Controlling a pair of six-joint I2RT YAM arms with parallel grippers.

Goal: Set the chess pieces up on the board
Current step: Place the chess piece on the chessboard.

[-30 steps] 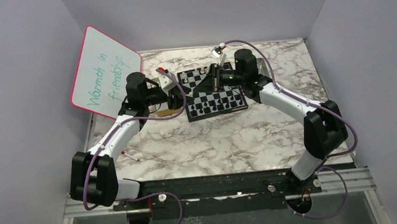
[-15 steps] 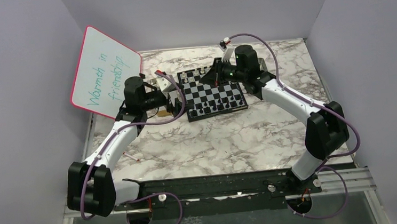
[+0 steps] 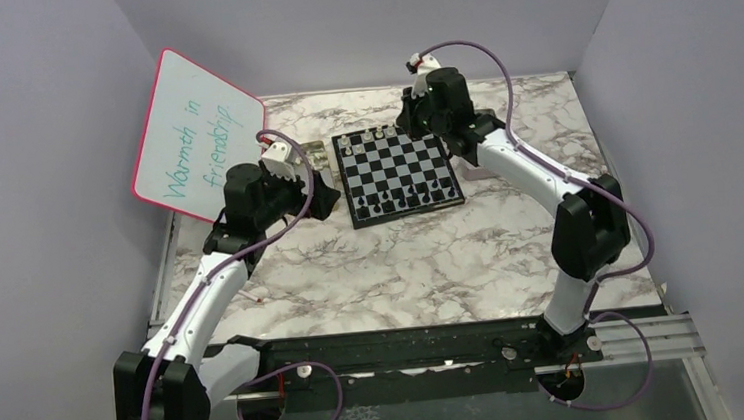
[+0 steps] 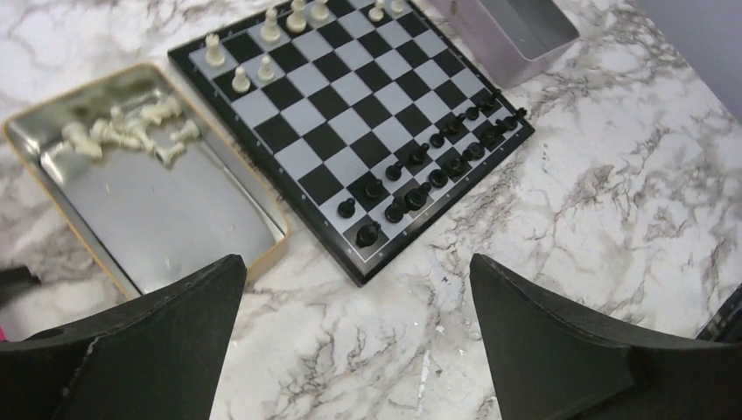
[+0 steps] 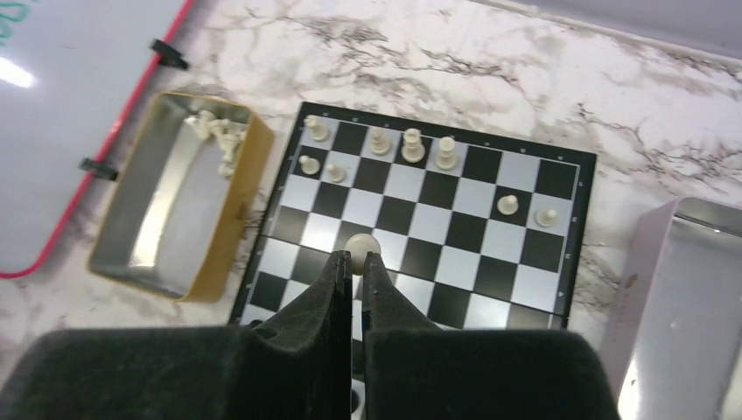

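Observation:
The board (image 3: 400,171) lies at the back of the marble table. Black chess pieces (image 4: 437,156) fill two rows along its near edge, and several pale pieces (image 5: 411,144) stand near its far edge. More pale pieces (image 4: 131,131) lie heaped in a gold-rimmed tin (image 4: 219,236) left of the board. My left gripper (image 4: 354,260) is open and holds nothing, above bare marble off the board's near left corner. My right gripper (image 5: 356,258) is shut on a pale, round-topped piece (image 5: 360,244), held above the board's far side.
A silver metal tray (image 5: 682,289) sits just right of the board. A pink-rimmed whiteboard (image 3: 196,133) with green writing leans at the back left. Purple walls close in the table on three sides.
My left gripper has opened and drawn back from the board's left edge toward the near left. My right arm has moved from the board's middle toward its far edge, still shut on the pale piece.

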